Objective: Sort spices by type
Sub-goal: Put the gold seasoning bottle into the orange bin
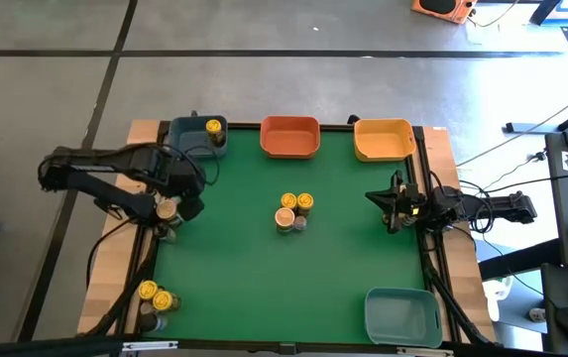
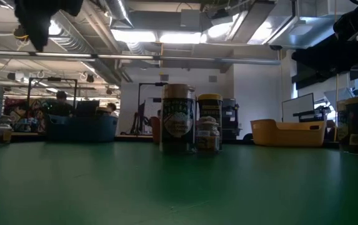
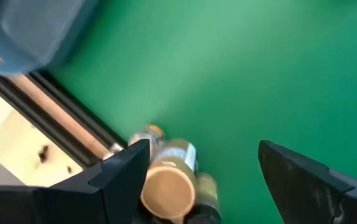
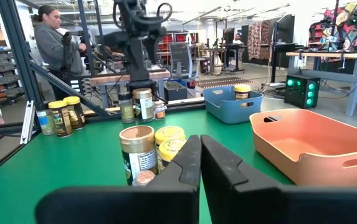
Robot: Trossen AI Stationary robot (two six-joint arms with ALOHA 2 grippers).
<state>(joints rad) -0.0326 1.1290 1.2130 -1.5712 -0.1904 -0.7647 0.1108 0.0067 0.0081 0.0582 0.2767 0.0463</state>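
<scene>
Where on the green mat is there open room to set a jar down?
Free: the mat between the centre jar cluster and the near light-blue bin. Crowded: the left edge, where the open left gripper hangs over jars.

Three bins line the far edge of the bench (image 1: 264, 268): the left bin (image 1: 186, 139) with one jar (image 1: 214, 127) inside, the middle bin (image 1: 290, 137), the right bin (image 1: 384, 140). A fourth bin (image 1: 402, 315) sits at the near right corner. A cluster of jars (image 1: 293, 212) stands mid-bench, another (image 1: 155, 296) at the near left corner, a third (image 1: 169, 211) at the left edge.
</scene>
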